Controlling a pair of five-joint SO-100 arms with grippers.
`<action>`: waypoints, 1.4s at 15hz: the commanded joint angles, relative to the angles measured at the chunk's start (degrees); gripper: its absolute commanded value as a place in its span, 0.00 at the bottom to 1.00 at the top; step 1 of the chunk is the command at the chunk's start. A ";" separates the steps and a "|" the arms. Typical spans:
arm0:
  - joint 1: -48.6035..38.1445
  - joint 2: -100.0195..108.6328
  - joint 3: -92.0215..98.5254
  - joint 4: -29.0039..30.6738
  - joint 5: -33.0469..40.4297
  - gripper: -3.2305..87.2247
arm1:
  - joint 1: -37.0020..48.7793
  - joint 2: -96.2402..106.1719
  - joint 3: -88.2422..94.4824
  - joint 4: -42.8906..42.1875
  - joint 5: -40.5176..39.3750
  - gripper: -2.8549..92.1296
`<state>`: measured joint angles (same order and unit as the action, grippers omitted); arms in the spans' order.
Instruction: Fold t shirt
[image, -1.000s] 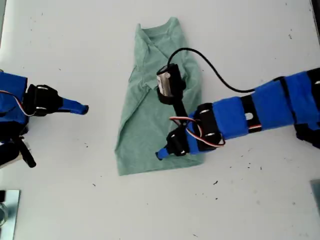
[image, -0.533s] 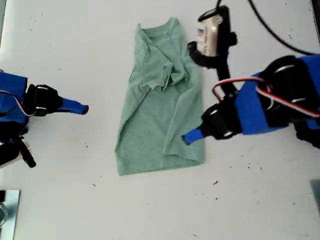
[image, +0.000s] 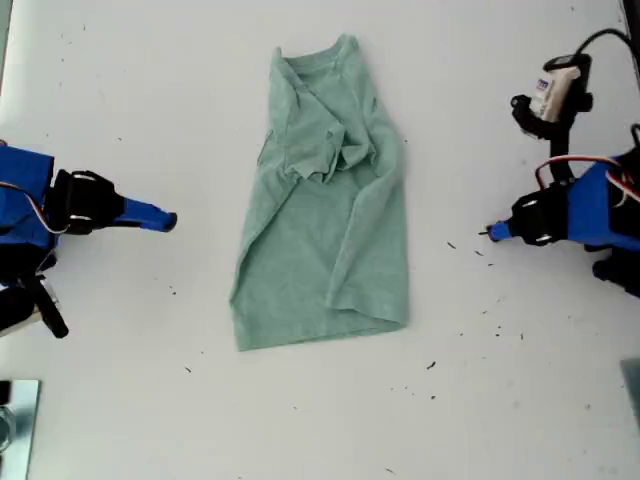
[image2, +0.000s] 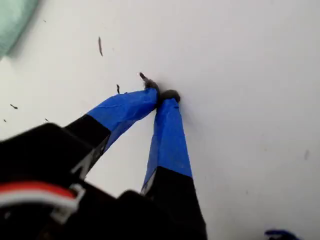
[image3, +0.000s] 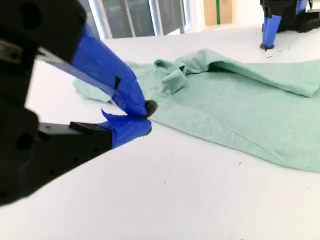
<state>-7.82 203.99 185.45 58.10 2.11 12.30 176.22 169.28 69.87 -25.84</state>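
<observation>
1. Tool one, my first gripper (image2: 162, 95), blue-taped fingers on a black body: it is sitting at the exterior view's right (image: 497, 232), tips pressed together, pinching nothing, pointing down at the bare white surface (image: 520, 400) well apart from the cloth.
2. Tool two, my second gripper (image3: 145, 117), likewise blue-taped: it is resting at the exterior view's left (image: 165, 219), tips meeting, gripping nothing, lying low over the surface and aiming toward the cloth without touching it.
3. Small pale sage-green short-sleeved t shirt (image: 325, 200) of soft heathered fabric: it is lying on the surface between the two tools, partly folded into a long narrow shape, with the collar toward the exterior view's top and the hem toward its bottom. One sleeve is sitting bunched on the chest area, and a long fold is running down the side nearer the exterior view's right.
4. Small dark specks (image: 431, 366): they are lying scattered on the surface, mostly toward the exterior view's lower right.
</observation>
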 joint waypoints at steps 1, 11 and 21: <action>3.34 -1.76 -4.04 1.76 -6.86 0.03 | 1.67 6.15 3.96 0.70 0.18 0.06; 15.82 -90.18 -89.91 30.94 -15.38 0.40 | 2.11 21.62 7.47 7.65 0.09 0.06; 15.03 -119.62 -91.14 17.40 -11.95 0.42 | 0.70 23.29 7.73 8.44 0.26 0.06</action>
<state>7.47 85.69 96.86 77.78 -10.37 14.06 198.54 174.81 78.22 -25.66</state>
